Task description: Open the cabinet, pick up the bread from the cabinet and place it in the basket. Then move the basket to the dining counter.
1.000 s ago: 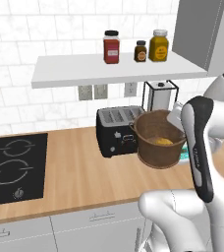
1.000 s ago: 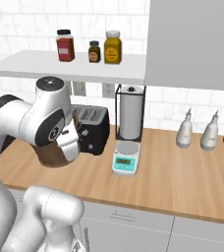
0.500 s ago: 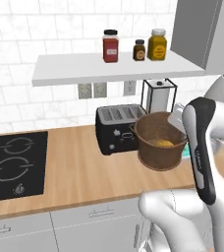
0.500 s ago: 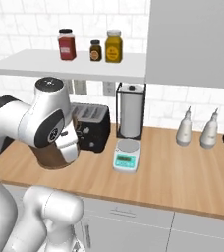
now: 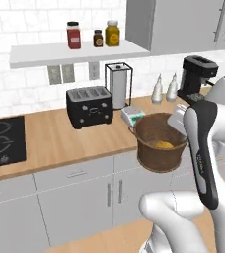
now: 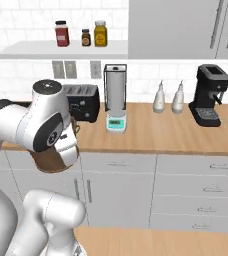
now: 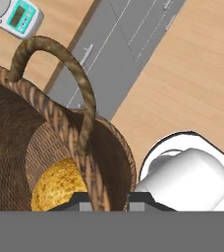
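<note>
Jaws grip basket [image 5: 159, 143] rim, bread [image 7: 60, 189] inside.

Glossy white rounded arm [image 5: 203, 148] links with dark grey joint bands.

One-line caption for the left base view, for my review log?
Gripper clamped on the rim of the basket, held off the kitchen counter in front of the drawers, with the bread inside.

Brown woven basket [image 5: 160, 144] with darker weave inside, golden-orange bread [image 7: 57, 191] with grainy surface, black toaster [image 5: 89, 106], white and teal scale [image 7: 14, 15], light wood counter [image 5: 60, 139], grey drawers [image 6: 196, 186], white tile wall [image 6: 16, 22], red jar [image 5: 74, 35].
</note>
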{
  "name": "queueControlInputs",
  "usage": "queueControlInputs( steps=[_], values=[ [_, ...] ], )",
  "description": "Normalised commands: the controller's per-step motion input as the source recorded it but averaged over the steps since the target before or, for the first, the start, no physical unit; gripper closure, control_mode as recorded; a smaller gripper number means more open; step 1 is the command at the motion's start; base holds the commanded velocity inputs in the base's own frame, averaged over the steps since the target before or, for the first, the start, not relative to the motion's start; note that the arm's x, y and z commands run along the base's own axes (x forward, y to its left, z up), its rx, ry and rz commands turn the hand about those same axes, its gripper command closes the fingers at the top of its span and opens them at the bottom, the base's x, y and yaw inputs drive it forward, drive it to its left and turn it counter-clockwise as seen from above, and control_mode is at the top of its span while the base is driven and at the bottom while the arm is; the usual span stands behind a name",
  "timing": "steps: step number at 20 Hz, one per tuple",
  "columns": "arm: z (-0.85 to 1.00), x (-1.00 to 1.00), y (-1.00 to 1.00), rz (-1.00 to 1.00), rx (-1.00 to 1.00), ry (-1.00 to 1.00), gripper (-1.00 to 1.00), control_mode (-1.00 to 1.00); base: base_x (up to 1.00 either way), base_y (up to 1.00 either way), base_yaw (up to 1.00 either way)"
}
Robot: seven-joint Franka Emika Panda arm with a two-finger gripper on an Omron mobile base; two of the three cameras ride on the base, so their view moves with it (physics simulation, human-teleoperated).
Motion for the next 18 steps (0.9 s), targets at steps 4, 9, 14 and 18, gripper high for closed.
queueControlInputs(
  steps=[4,9,14,18],
  values=[
    [0.0,0.0,0.0,0.0,0.0,0.0,1.0,1.0,-0.35,0.0,-0.91],
    [0.0,0.0,0.0,0.0,0.0,0.0,1.0,1.0,-0.24,0.0,-0.94],
    [0.0,0.0,0.0,0.0,0.0,0.0,1.0,1.0,-0.2,0.0,-0.95],
    [0.0,0.0,0.0,0.0,0.0,0.0,1.0,1.0,-0.25,0.0,-0.95]
  ],
)
